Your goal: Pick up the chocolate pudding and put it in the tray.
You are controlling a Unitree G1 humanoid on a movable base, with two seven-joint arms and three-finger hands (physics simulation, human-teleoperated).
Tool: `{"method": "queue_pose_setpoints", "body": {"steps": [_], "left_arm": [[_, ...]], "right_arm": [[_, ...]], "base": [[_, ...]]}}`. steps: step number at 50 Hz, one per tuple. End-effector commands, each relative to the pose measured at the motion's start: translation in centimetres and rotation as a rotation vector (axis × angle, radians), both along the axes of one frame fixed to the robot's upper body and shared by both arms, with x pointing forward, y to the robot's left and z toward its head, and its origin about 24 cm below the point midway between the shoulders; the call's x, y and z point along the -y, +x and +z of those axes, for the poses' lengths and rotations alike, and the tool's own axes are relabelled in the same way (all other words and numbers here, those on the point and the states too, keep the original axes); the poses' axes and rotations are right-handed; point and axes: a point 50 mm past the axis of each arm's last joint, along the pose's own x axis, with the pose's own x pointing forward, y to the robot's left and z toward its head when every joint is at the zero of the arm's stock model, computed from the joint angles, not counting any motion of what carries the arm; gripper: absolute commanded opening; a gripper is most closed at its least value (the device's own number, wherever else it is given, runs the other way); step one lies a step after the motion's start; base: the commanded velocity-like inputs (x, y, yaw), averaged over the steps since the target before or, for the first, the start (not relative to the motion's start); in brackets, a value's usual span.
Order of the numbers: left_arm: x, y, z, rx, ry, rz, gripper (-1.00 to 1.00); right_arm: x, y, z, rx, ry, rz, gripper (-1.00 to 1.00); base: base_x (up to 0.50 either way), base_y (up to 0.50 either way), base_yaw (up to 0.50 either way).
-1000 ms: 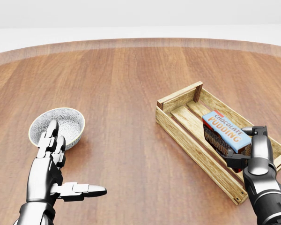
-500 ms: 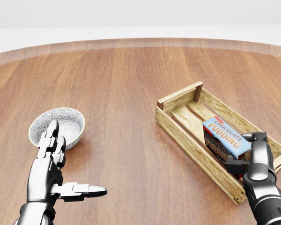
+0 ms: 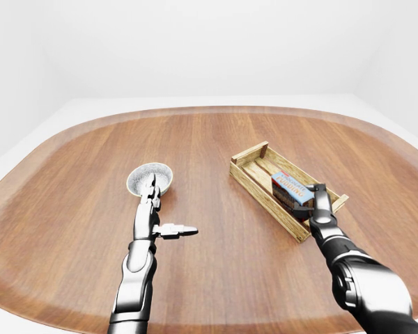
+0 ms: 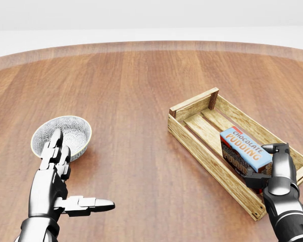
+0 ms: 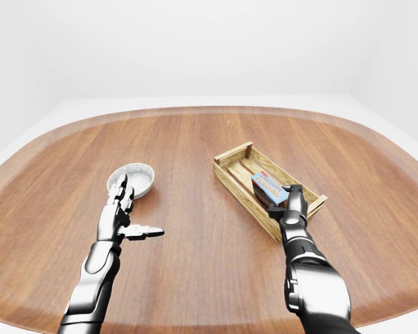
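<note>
The chocolate pudding, a blue box with a dark picture on its side, lies inside the wooden tray towards the tray's lower right end in the head view. My right gripper is at that end of the box, its fingers over the box's corner and the thumb under it, closed on the box. My left gripper hovers low over the table at lower left, open, fingers straight and thumb pointing right, holding nothing.
A patterned white bowl stands on the table just above my left hand's fingertips. The round wooden table spreads between the bowl and the tray. A white floor lies beyond the table's edge.
My right hand and the pudding box have slid a little down and to the right, settling lower into the tray. The left arm has not moved.
</note>
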Motion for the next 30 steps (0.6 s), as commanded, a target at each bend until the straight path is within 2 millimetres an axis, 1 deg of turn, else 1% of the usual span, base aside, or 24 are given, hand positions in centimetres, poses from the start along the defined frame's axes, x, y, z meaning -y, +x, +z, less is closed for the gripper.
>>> {"method": "queue_pose_setpoints", "body": {"steps": [1, 5, 7, 9, 10, 11, 20, 30], "left_arm": [[0.09, -0.04, 0.03, -0.004, -0.001, -0.007, 1.0], [0.09, -0.07, 0.07, -0.003, -0.001, -0.007, 1.0], [0.09, -0.06, 0.06, -0.003, -0.001, -0.007, 1.0], [0.09, -0.06, 0.02, -0.003, 0.0, -0.008, 1.0], [0.08, -0.06, -0.01, -0.003, 0.0, -0.008, 1.0], [0.08, -0.06, 0.0, -0.003, 0.0, -0.008, 1.0], [0.11, -0.11, 0.06, -0.003, 0.0, -0.009, 1.0], [0.13, -0.11, -0.04, -0.003, 0.001, -0.009, 1.0]], "right_arm": [[0.19, 0.05, 0.23, 0.021, 0.006, -0.032, -1.0], [0.18, -0.05, 0.1, 0.016, 0.003, -0.032, -0.99], [0.2, -0.06, 0.1, 0.016, 0.003, -0.032, -0.86], [0.21, -0.03, 0.14, 0.017, 0.003, -0.031, -0.13], [0.25, -0.04, 0.15, 0.017, 0.001, -0.033, 0.86], [0.25, -0.04, 0.15, 0.017, 0.002, -0.033, 1.0], [0.18, -0.03, 0.12, 0.017, 0.006, -0.031, 1.0], [0.18, 0.32, 0.56, 0.031, 0.014, -0.025, 1.0]], "base": [[0.0, 0.0, 0.0], [0.0, 0.0, 0.0], [0.0, 0.0, 0.0], [0.0, 0.0, 0.0], [0.0, 0.0, 0.0], [0.0, 0.0, 0.0], [0.0, 0.0, 0.0], [0.0, 0.0, 0.0]]}}
